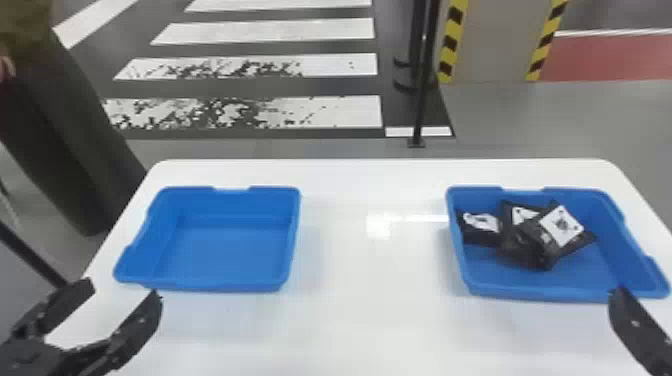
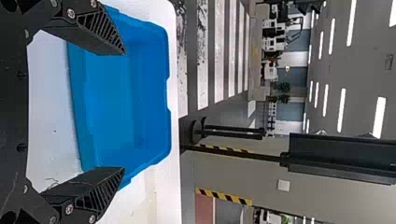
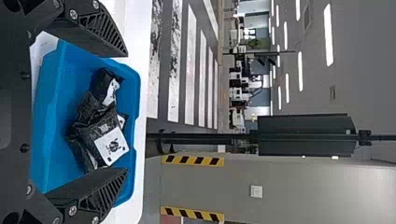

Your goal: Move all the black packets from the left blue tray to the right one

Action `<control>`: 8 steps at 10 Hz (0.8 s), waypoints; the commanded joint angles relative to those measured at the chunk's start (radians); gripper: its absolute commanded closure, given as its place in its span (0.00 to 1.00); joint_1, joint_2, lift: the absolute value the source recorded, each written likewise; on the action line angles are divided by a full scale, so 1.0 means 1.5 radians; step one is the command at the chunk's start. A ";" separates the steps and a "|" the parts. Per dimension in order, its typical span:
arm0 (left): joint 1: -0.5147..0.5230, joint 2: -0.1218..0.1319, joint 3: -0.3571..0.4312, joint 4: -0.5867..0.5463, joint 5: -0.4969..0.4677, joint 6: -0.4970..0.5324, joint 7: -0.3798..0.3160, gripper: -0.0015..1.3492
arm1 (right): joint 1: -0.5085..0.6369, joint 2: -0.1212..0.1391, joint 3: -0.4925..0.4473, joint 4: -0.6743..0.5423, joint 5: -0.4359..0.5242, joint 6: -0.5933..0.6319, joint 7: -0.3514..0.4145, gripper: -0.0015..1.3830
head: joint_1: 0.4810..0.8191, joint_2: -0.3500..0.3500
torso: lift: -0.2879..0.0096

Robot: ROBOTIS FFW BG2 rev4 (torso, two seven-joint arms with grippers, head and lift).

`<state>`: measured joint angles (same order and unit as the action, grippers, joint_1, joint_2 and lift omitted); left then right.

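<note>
Behind the white table (image 1: 370, 305) we see a floor with broad white stripes (image 1: 250, 117) and a pale pillar (image 1: 495, 42) edged in yellow and black. On the tabletop we have two blue trays, well apart. The left blue tray (image 1: 225, 250) shows us its bare bottom. In the right blue tray (image 1: 595, 272) we find the black packets (image 1: 525, 240), white-labelled and overlapping in a loose heap, one near the tray's left wall. Our left gripper (image 1: 125, 290) is at the left tray's near side, fingers spread apart; our right gripper (image 1: 637, 330) is by the right tray's near right corner, its fingers likewise wide in the wrist view.
</note>
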<state>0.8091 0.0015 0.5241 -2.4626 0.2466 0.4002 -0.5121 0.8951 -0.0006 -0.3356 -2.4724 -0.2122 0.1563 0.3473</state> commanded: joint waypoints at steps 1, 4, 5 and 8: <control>0.010 -0.003 -0.016 0.008 -0.022 -0.039 0.004 0.12 | 0.007 0.001 0.004 0.008 0.012 -0.013 -0.002 0.11 | 0.63 0.63 | 0.50; -0.016 -0.003 -0.028 0.013 -0.035 -0.044 0.007 0.12 | -0.013 0.001 0.019 0.034 -0.003 -0.014 -0.001 0.11 | 0.63 0.61 | 0.50; -0.029 -0.003 -0.033 0.013 -0.035 -0.046 0.007 0.12 | -0.022 0.001 0.020 0.041 -0.003 -0.013 -0.001 0.11 | 0.63 0.62 | 0.50; -0.049 -0.003 -0.046 0.018 -0.035 -0.030 0.008 0.12 | -0.047 0.001 0.028 0.059 -0.006 -0.013 -0.001 0.11 | 0.63 0.60 | 0.50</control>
<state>0.7380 0.0000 0.4583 -2.4398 0.1935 0.3502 -0.4995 0.8298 0.0000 -0.2948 -2.3907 -0.2199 0.1368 0.3451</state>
